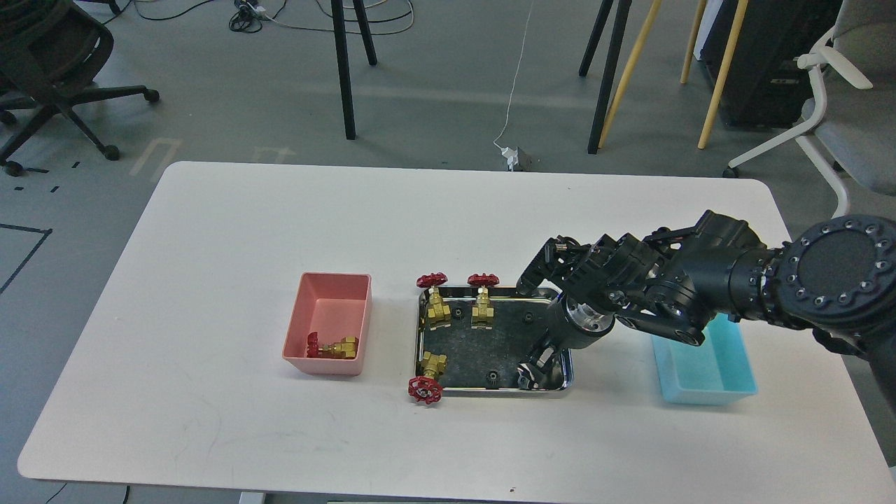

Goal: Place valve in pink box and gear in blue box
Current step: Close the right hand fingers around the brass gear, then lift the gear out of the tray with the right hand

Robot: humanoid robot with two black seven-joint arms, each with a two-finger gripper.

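Note:
The pink box (329, 323) stands left of the steel tray (490, 390) and holds one valve (334, 346) lying on its side. Three more valves are at the tray: two at its back-left edge (435, 299) (482, 301) and one at its front-left corner (427, 380). Small black gears (493, 378) (458, 313) (528, 318) lie on the tray floor. My right gripper (530, 373) points down into the tray's front-right corner; its fingers are dark and close together. The blue box (707, 374) stands right of the tray, partly behind my right arm. My left gripper is out of view.
The white table (210, 245) carries the two boxes and the tray. My right arm crosses above the blue box's back edge. Chairs, stand legs and cables are on the floor beyond the table's far edge.

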